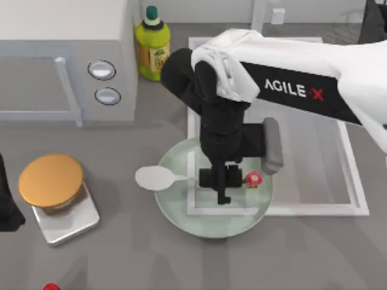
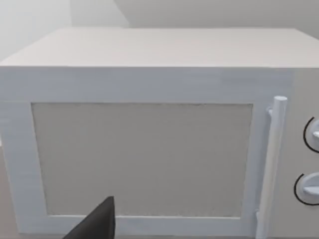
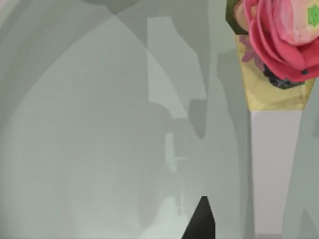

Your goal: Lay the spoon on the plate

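Note:
The pale green glass plate (image 1: 181,211) sits at the table's middle. The white spoon (image 1: 154,178) lies across it, its oval bowl overhanging the plate's left rim and its red-pink knob (image 1: 253,178) toward the right. My right gripper (image 1: 222,181) hangs low over the handle and looks open. In the right wrist view one dark fingertip (image 3: 200,224) stands apart from the pale handle (image 3: 274,174), which ends in the flower-like knob (image 3: 279,35) over the plate (image 3: 89,149). My left arm (image 1: 6,205) is parked at the left edge, one fingertip (image 2: 97,224) facing the microwave.
A white microwave (image 1: 66,66) fills the back left, with a yellow-green bottle (image 1: 152,45) beside it. An orange disc on a steel square base (image 1: 51,181) stands at the front left. A white-framed tray (image 1: 357,205) lies under the plate's right side.

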